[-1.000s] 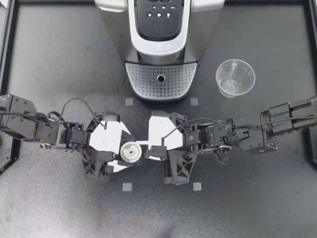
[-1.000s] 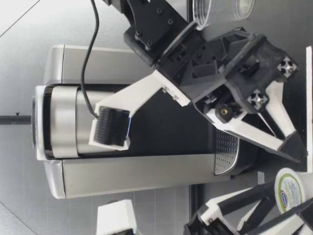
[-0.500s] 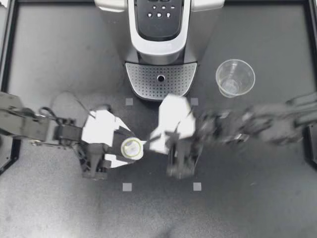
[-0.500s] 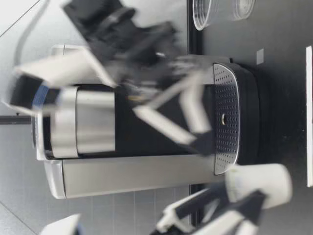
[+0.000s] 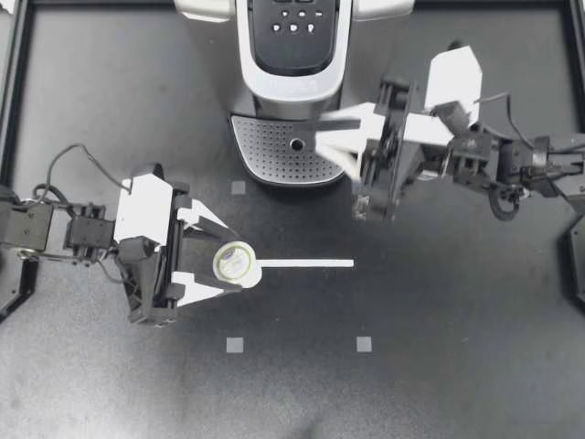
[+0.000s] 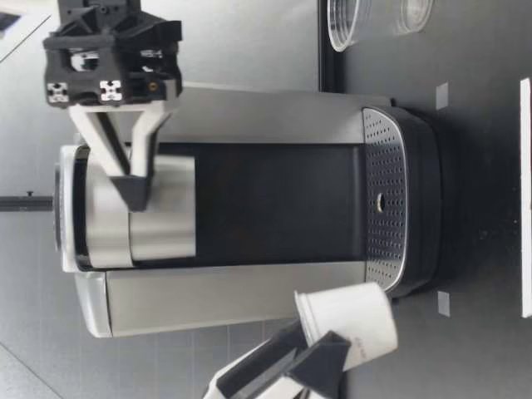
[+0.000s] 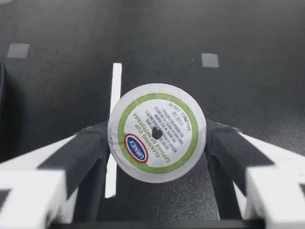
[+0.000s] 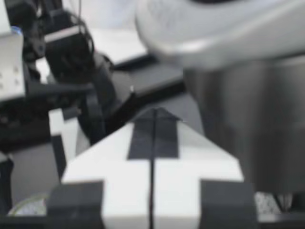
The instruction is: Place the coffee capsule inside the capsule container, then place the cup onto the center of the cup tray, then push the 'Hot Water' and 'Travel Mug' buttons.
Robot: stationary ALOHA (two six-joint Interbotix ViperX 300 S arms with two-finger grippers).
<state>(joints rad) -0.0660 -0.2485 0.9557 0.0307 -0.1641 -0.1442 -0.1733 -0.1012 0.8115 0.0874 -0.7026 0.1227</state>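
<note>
My left gripper (image 5: 232, 264) is shut on the coffee capsule (image 5: 236, 263), a white pod with a green-ringed foil lid (image 7: 157, 132) held between both fingers. In the low view the capsule (image 6: 345, 324) hangs above the table, in front of the machine. My right gripper (image 5: 322, 137) is shut on nothing, high beside the coffee machine (image 5: 292, 55), over the right part of the perforated cup tray (image 5: 265, 146). Its joined fingertips (image 6: 133, 195) sit level with the machine's head. The clear cup (image 6: 374, 17) stands right of the machine; my right arm hides it from above.
The button panel (image 5: 292, 18) is on top of the machine. A white tape line (image 5: 306, 263) and small grey square markers (image 5: 235, 345) lie on the dark table. A black frame (image 5: 14, 110) borders the table.
My right gripper left the capsule, rose and swung back-right to the machine's front. My left gripper lifted the capsule almost straight up off the table.
</note>
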